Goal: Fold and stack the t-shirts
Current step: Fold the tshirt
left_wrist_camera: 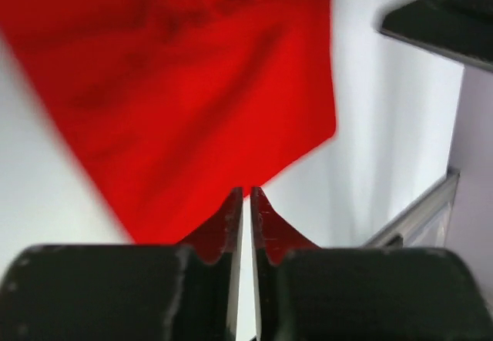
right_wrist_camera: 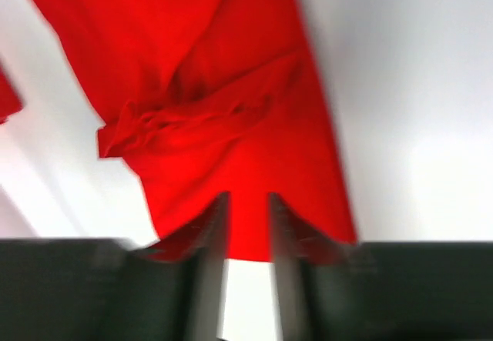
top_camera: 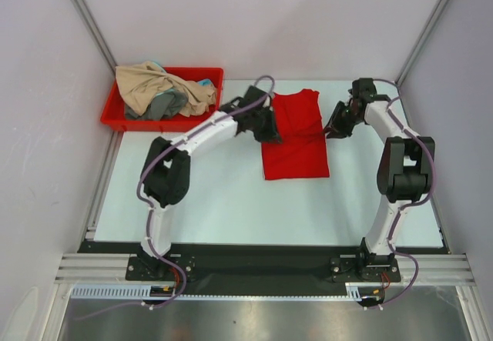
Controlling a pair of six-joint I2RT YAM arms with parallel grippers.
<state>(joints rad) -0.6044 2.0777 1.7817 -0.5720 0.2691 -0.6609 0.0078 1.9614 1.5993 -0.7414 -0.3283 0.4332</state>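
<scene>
From above, the red shirt (top_camera: 296, 135) lies on the pale table (top_camera: 231, 210), already narrowed to a long strip, sitting at about twelve o'clock from the middle; the left gripper (top_camera: 269, 129) is at its nine o'clock edge and the right gripper (top_camera: 336, 128) just off its three o'clock edge; whether either pinches cloth I cannot tell from here; the other shirts (top_camera: 166, 91), tan, grey and a bit of blue, sit crumpled in a red tray (top_camera: 123, 118) at ten o'clock.

Left wrist view: the fingers (left_wrist_camera: 227, 229) are nearly together, a thin slit between them, red reflected on their inner faces; the shirt hangs blurred beyond, and I cannot tell if any is clamped.

Right wrist view: fingers (right_wrist_camera: 212, 229) stand slightly apart, with red showing between them; a bunched ridge crosses the cloth above.

To do this fold well, I would have both take matching corners, lift evenly, and lay the end over square; the cloth looks thin, matte and limp, so it will sag and wrinkle.
</scene>
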